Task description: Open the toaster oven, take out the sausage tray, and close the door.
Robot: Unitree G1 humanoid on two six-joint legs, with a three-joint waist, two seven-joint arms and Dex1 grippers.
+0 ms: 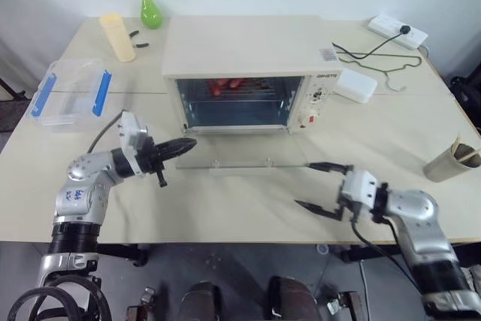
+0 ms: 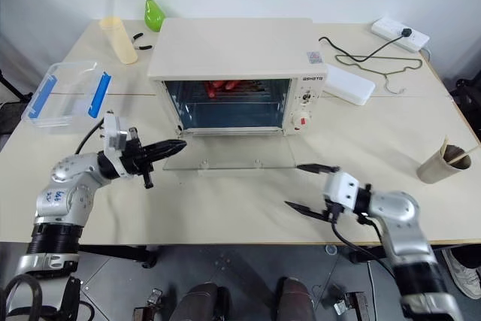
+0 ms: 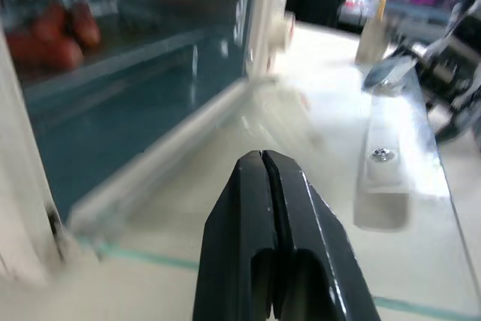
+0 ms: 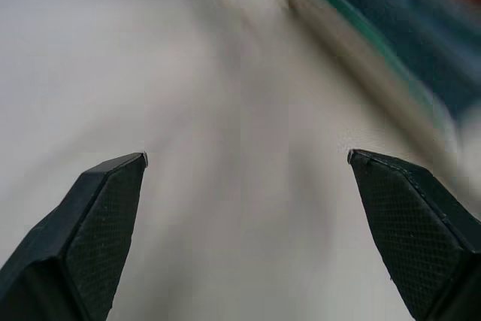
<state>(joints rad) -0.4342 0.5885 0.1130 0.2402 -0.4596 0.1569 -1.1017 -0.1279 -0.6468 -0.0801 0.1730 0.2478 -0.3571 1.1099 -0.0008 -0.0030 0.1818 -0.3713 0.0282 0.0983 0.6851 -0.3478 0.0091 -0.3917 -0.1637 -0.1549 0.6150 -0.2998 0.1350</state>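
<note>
The cream-white toaster oven (image 1: 240, 54) stands mid-table with its glass door (image 1: 248, 154) folded down flat on the table, bar handle (image 1: 255, 170) toward me. Inside, at the back, red sausages (image 1: 229, 86) lie on the sausage tray, which is mostly hidden in the cavity. My left gripper (image 1: 188, 143) is shut on nothing and points level at the door's left corner. In the left wrist view its tips (image 3: 261, 157) hover over the glass, with the sausages (image 3: 52, 31) behind. My right gripper (image 1: 305, 183) stands wide open, empty, just off the door's right front corner.
A clear plastic box with blue clips (image 1: 69, 94) sits at the left. A cream cup (image 1: 118, 37), pliers (image 1: 138, 40) and a green pear (image 1: 151, 11) are at the back left. A white box (image 1: 355, 85), power strip (image 1: 397, 31) and paper cup (image 1: 451, 159) are on the right.
</note>
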